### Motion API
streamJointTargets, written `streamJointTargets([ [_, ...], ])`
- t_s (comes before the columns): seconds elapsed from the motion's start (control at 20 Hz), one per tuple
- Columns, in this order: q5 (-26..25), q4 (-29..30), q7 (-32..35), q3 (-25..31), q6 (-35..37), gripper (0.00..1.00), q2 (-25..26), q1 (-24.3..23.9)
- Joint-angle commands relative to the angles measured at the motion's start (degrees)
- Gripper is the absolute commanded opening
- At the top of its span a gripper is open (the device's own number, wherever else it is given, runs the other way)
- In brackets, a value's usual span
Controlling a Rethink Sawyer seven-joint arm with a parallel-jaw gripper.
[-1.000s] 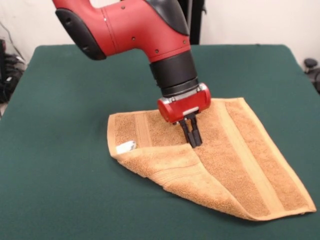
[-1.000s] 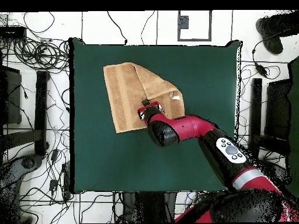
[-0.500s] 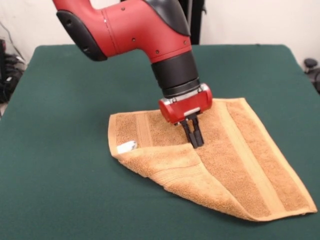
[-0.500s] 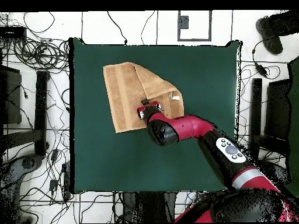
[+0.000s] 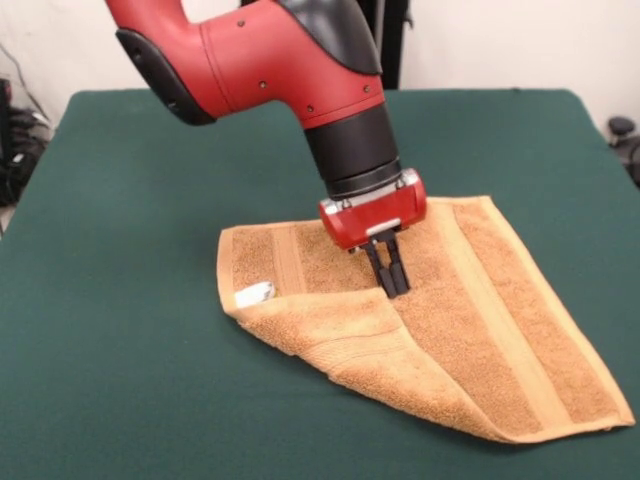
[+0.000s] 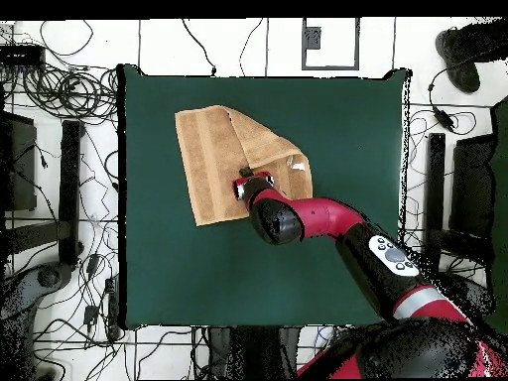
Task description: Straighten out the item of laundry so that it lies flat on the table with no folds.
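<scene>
The item of laundry point(image 5: 480, 330), an orange-tan terry towel, lies on the green table point(image 5: 120, 250) right of centre. One corner is folded over into a triangular flap point(image 5: 330, 325), whose tip ends at my fingertips. A white tag point(image 5: 252, 294) shows at the left edge of the fold. My gripper point(image 5: 394, 288) points down onto the towel's middle, its black fingers pressed together at the flap's tip and seemingly pinching the cloth. In the overhead view the towel point(image 6: 213, 164) lies in the table's upper left part, and the gripper point(image 6: 241, 177) sits at the edge of its folded part.
The green cloth of the table point(image 6: 337, 119) stretches wide on every side of the towel. Cables and black equipment point(image 6: 60, 99) lie on the floor around the table. My red arm point(image 6: 327, 218) reaches in across the table's lower right.
The gripper has crept slightly to the right in the front view, and the towel has shifted a little with it. The fold looks the same.
</scene>
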Motion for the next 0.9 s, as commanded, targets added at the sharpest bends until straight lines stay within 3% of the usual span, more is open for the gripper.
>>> streamJointTargets([
  [0.05,5.84,2.24,11.21,-2.10,4.85,0.00,6.22,3.70],
  [0.45,11.53,3.90,12.25,-5.55,4.38,0.00,5.07,5.97],
  [0.9,15.32,2.92,7.82,-9.07,12.02,0.00,1.91,9.98],
])
